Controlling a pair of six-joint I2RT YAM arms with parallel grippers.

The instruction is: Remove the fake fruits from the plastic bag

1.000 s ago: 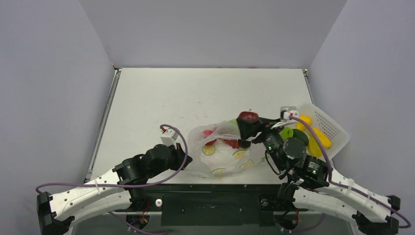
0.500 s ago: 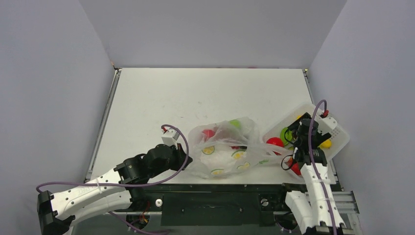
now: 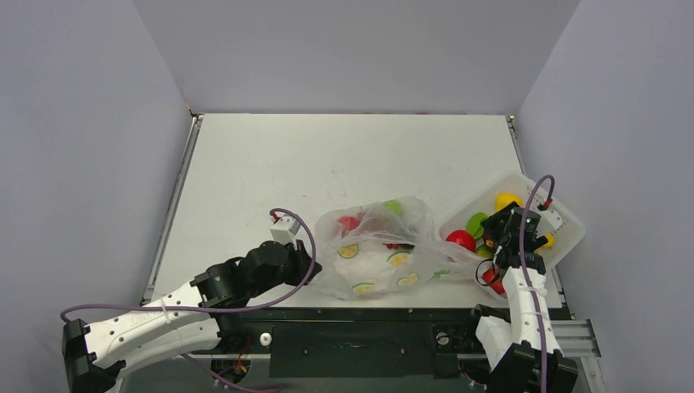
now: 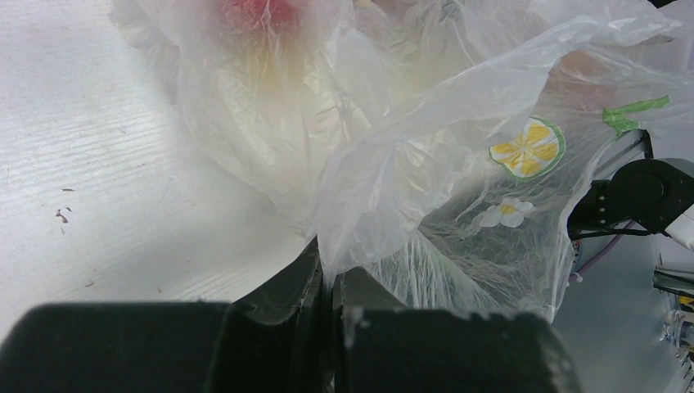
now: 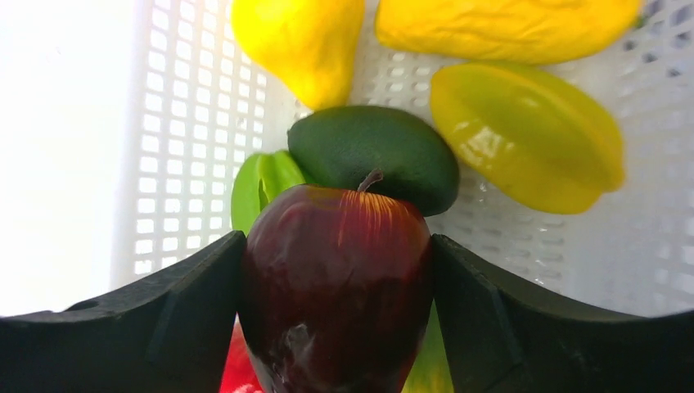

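Hovering over the white basket, the right end effector grips a dark maroon apple that looks ready for release, while the left end effector, closed, pinches the plastic bag beside the basket, a red fruit and a green fruit yet to come out.

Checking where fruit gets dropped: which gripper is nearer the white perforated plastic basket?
Right. The right gripper hangs over the white perforated basket, holding a dark maroon toy apple; the left gripper is well away, pinching the clear printed plastic bag.
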